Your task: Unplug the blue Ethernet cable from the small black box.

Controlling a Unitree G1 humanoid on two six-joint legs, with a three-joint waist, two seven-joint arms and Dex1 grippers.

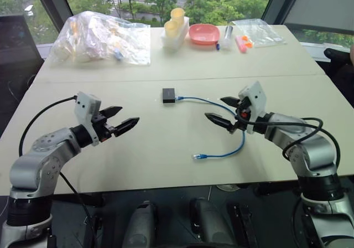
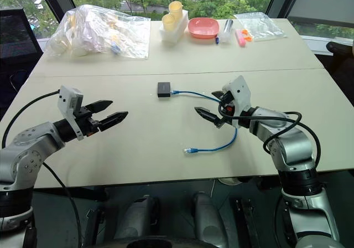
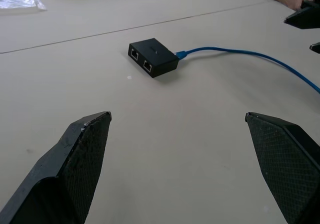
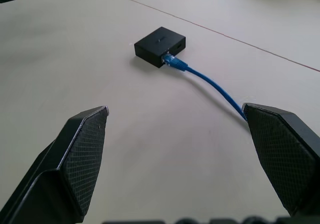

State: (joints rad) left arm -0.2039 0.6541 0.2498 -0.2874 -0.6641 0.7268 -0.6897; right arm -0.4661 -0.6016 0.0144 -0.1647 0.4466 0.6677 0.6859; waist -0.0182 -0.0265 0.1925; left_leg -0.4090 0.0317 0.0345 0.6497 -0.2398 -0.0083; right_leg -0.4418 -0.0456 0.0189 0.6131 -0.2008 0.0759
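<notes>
Small flat matte black box [image 1: 168, 95] sits mid-counter on pale beige counter [image 1: 166, 148]. Thin bright blue Ethernet cable [image 1: 241, 141] plugged into box's right side, arcs away from box, free clear plug lying nearer robot than box. Left gripper [image 1: 123, 118] hovers left of box, well apart, fingers spread, empty. Right gripper [image 1: 222, 110] hovers right of box above cable, fingers spread, empty. Step: approach, nothing grasped yet. Next likely: right gripper pinches plug at box, pulls straight out.

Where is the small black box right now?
In the head views the small black box lies mid-table between both grippers, nearer the far side, with the blue cable plugged into its right side.
</notes>
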